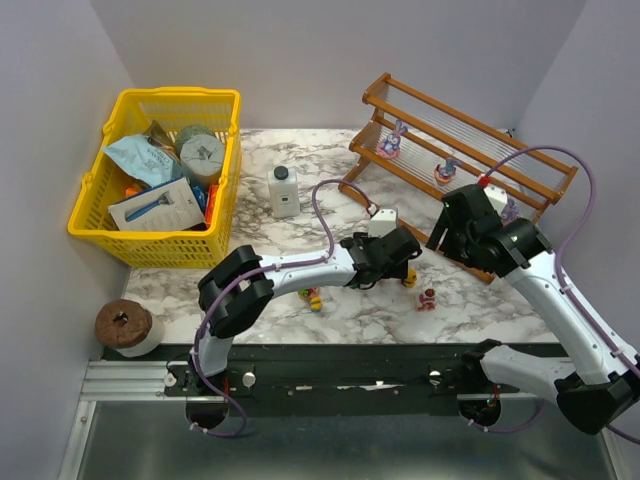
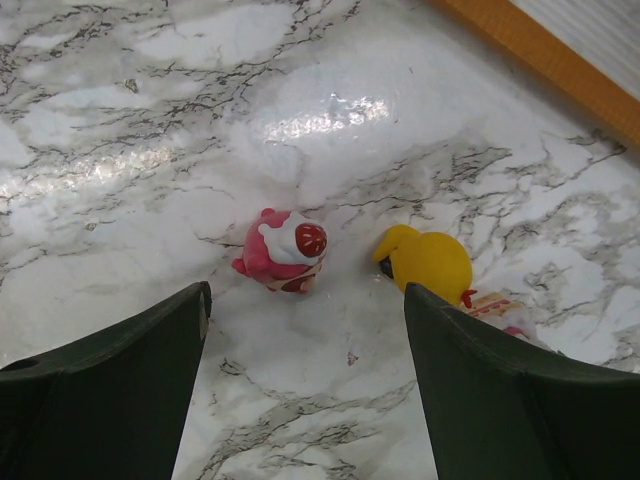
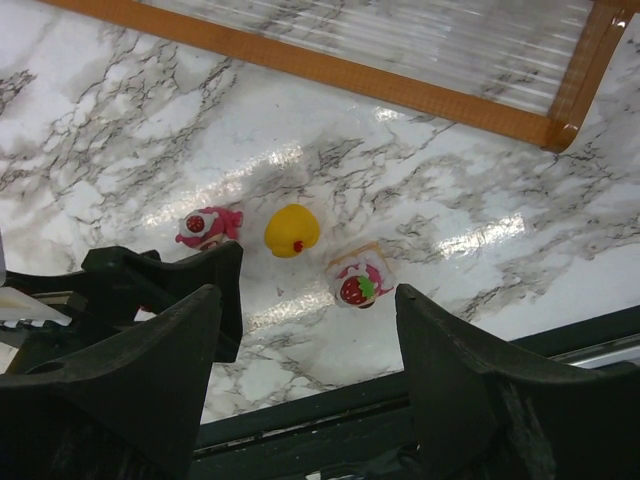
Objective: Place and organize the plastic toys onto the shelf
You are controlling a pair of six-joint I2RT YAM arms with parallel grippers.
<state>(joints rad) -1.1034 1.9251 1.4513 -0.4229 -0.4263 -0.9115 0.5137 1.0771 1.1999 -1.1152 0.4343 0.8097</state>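
Three plastic toys lie together on the marble. A pink figure (image 2: pixel 285 250) with a strawberry on its head lies just ahead of my left gripper (image 2: pixel 305 300), which is open and empty. Beside it are a yellow toy (image 2: pixel 430 262) and a strawberry-cake toy (image 3: pixel 358 280). Another small toy (image 1: pixel 312 297) lies further left. My right gripper (image 3: pixel 305 300) hangs open and empty above the same group, near the shelf (image 1: pixel 470 140). The shelf holds a purple bunny (image 1: pixel 391 140) and a second figure (image 1: pixel 446 170). From above, the left gripper (image 1: pixel 385 265) hides the pink figure.
A yellow mesh basket (image 1: pixel 215 100) full of packets stands at the back left. A white bottle (image 1: pixel 284 190) with a black cap stands between it and the shelf. A tape roll (image 1: pixel 128 326) sits at the front left. The shelf's orange rail (image 3: pixel 330 70) runs close behind the toys.
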